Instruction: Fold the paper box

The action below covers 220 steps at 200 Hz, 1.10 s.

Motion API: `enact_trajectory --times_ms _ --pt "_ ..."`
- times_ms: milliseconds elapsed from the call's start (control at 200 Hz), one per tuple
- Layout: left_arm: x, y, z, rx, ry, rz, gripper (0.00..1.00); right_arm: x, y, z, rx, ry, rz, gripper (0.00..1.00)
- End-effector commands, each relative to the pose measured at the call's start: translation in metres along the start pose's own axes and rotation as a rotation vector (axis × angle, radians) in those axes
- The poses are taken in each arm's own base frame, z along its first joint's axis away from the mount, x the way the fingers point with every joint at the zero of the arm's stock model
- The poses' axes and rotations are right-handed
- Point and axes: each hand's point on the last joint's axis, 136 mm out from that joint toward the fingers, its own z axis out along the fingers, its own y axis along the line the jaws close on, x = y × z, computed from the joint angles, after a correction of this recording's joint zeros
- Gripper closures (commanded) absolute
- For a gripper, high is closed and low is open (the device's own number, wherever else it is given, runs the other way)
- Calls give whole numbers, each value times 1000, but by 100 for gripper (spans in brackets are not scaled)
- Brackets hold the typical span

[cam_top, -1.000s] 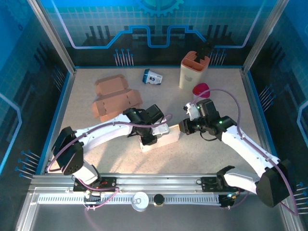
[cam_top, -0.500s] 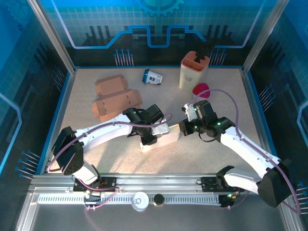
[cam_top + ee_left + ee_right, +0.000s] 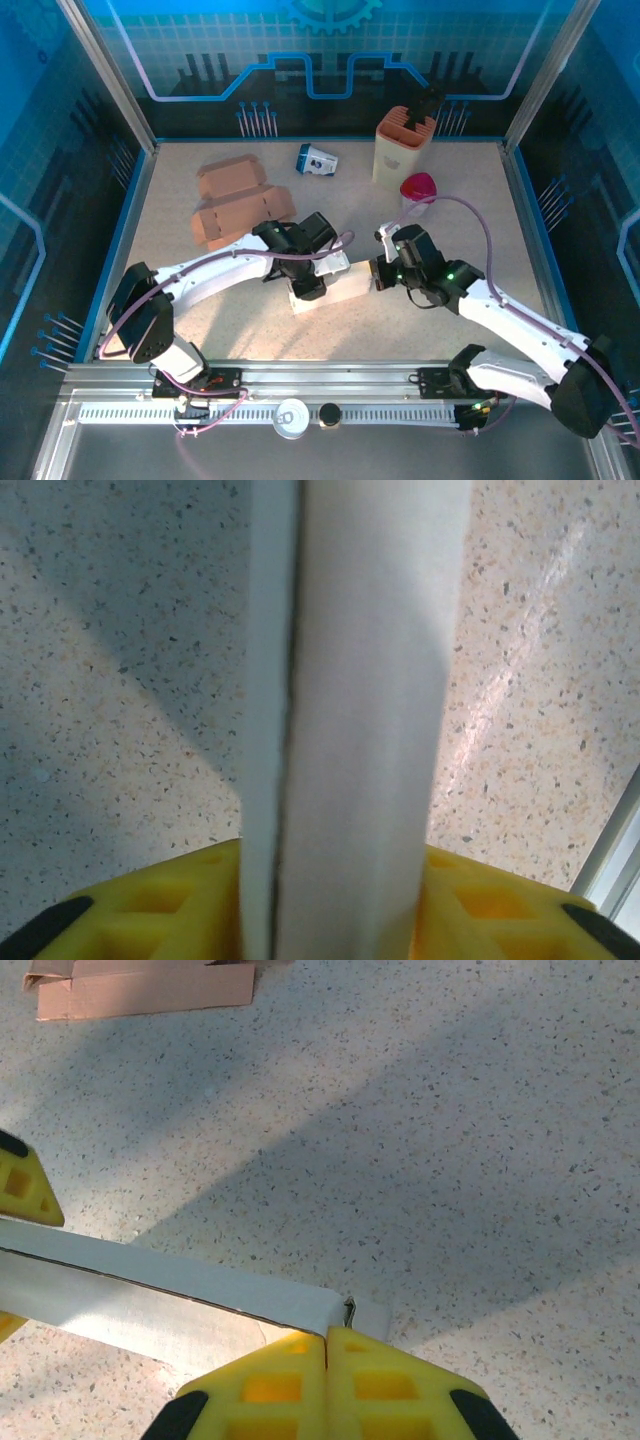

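Speckled beige stone-look table point(image 3: 470, 200) sits inside glowing blue walls. At the left lie flattened brown cardboard blanks point(image 3: 240, 205), creased and matte, and beyond them a small blue-and-white carton point(image 3: 316, 159). Mid-table, the left gripper point(image 3: 308, 288) reaches down over the paper box point(image 3: 340, 285), a long, smooth white slab lying flat. The box's panel stands between the ribbed yellow fingers point(image 3: 170, 895), but I cannot tell whether they press it. The right gripper point(image 3: 327, 1345) has its yellow fingers pressed together, tips at the box's right end corner. Far right stand a beige ribbed holder point(image 3: 403, 145) and a rounded pink object point(image 3: 418, 186).
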Motion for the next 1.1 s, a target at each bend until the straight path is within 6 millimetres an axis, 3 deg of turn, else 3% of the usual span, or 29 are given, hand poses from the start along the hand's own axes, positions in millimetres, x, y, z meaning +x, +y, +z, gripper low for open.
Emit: enact_trajectory --times_ms 0,180,505,635,790,900,1000,1095 --pt "-5 0 -4 10 -35 -23 56 9 -1 1 33 -3 32 100" --pt "-6 3 -8 -12 -48 -36 53 9 3 4 72 -4 3 100" --pt "-18 7 -37 -66 -222 -151 43 10 6 4 116 -16 10 100" --pt "-19 21 -53 -147 -267 -260 42 9 8 4 132 -16 13 100" --pt "4 36 -83 -258 -283 -517 48 9 10 6 139 -9 19 100" --pt "31 32 -98 -272 -306 -711 56 7 10 4 140 -11 25 100" --pt "52 24 -103 -256 -311 -797 57 6 12 3 137 -5 21 100" --pt "58 17 -98 -226 -296 -798 57 5 14 4 132 -6 26 100"
